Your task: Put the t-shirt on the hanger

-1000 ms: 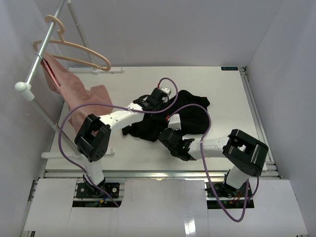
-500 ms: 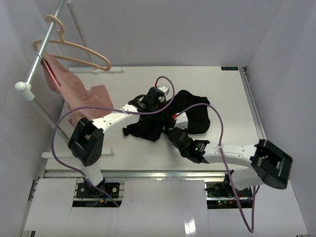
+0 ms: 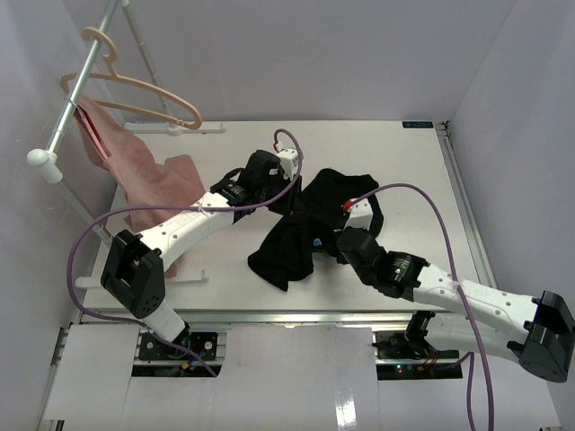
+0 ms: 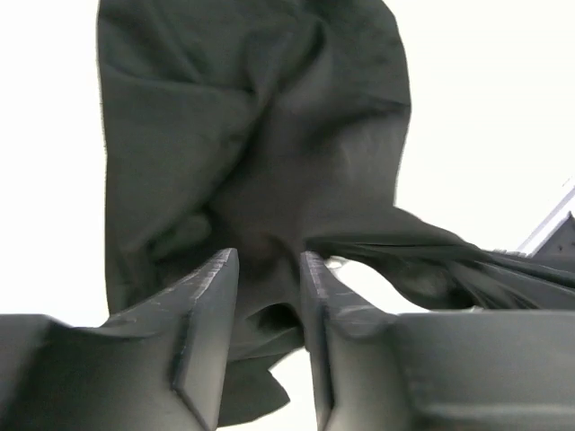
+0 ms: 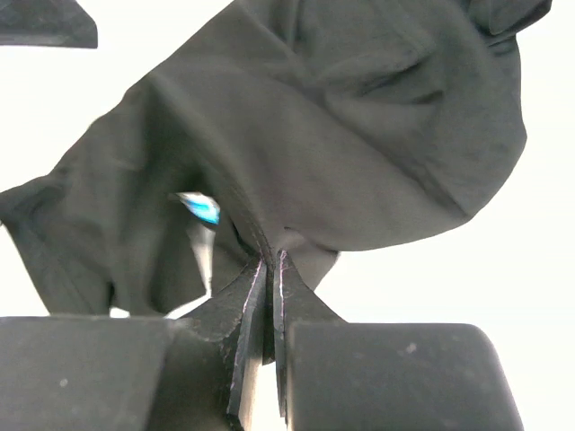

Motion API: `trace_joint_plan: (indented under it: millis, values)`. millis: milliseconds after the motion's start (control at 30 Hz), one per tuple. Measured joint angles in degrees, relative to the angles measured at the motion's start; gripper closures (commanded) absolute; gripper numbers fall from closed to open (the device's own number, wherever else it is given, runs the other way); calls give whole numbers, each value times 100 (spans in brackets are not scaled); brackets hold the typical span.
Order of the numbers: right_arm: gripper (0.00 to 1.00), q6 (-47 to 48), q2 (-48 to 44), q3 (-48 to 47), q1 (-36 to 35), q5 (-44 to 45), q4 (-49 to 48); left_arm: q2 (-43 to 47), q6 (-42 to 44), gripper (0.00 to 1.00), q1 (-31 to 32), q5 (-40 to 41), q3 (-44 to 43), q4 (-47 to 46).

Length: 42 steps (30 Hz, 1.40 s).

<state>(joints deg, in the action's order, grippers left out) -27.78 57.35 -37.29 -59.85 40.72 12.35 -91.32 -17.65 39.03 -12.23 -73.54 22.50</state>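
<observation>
Right hand [image 5: 272, 260] clenched on black t-shirt [image 3: 286, 251], fingertips [image 5: 253, 285] buried in fold.
Left hand [image 4: 267, 256] released, just beside t-shirt.

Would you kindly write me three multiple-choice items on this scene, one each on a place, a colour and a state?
1. Where is the hanger? A. on the floor B. hooked on the rail C. in a pincer
2. What colour is the t-shirt? A. black B. white C. red
3. How is the right pincer? A. wide open B. shut on the t-shirt C. out of view
Answers: 1 B, it hangs from the rail at far left; 2 A, it is black in every view; 3 B, its fingers pinch a fold of cloth.
</observation>
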Motion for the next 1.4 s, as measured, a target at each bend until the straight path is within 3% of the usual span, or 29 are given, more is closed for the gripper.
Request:
trace_joint_plan:
  millis: [300,500,700,1133,1400]
  values:
    - [92,334,116,-995,144,-530,392,346,117,49,-212,-85,410,-146]
    - [92,384,493,-800,277,-727,248,817,222,50,43,-254,1078,-395]
    - [92,409,491,-658,546,-952,178,858,216,43,207,-539,1676,-769]
    - [92,423,332,-447,734,-1277,-89,297,214,45,290,-806,1735,-1256]
    - [92,424,294,-407,738,-1322,-97,143,205,41,337,-365,1651,-1110]
